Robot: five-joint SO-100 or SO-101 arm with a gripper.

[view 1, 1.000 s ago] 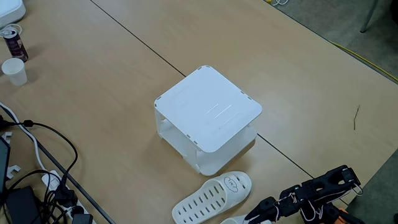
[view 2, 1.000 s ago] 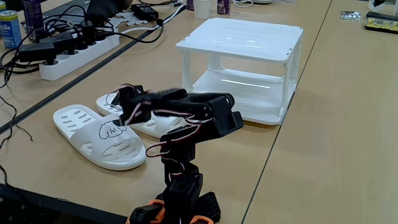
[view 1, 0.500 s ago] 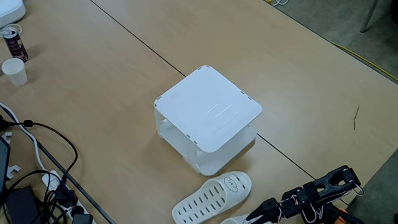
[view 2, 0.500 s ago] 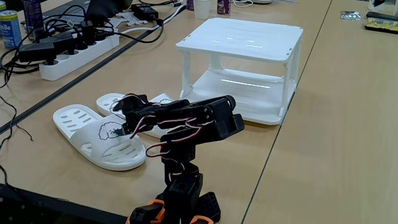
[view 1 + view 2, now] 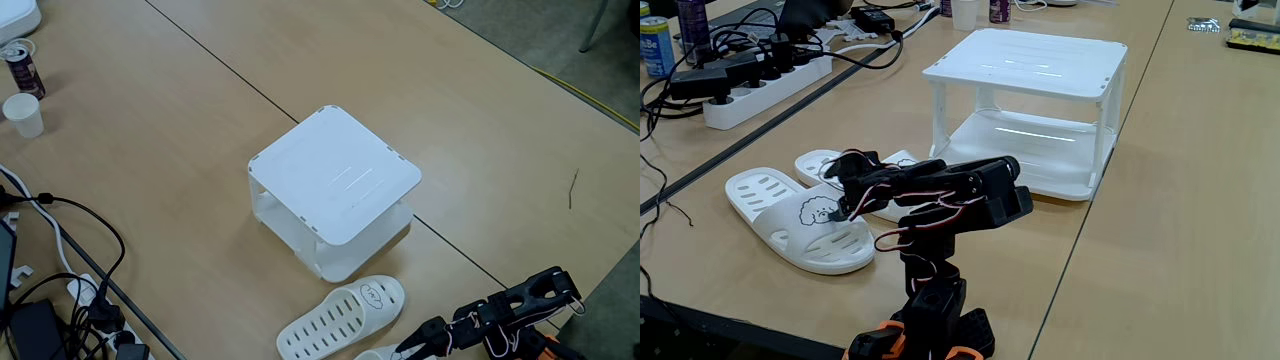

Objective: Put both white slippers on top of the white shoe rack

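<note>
Nearest to you in a fixed view, the end effector (image 5: 843,190) hangs low over the two white slippers (image 5: 800,220), and I can't tell whether its jaws are parted or closed, since the dark fingers blur against the wiring. Both slippers lie flat on the tabletop (image 5: 1200,220), side by side; the nearer one, with the cartoon face, is in plain sight, while the farther one (image 5: 875,200) sits partly behind the arm.

Your main risk, as I judge it, is nudging: come down off-centre and you will push one slipper into the other, or pinch a thin strap edge that slips out on the lift. A slipper held by one end would droop and could clip the top panel's rim on the way over.

Beyond them stands the white shoe rack (image 5: 1030,62), its top bare and wide. Open tabletop lies to the right of it in that view. On the left, the power strip (image 5: 765,85) and its tangled cables (image 5: 730,50) are worth keeping clear of.
</note>
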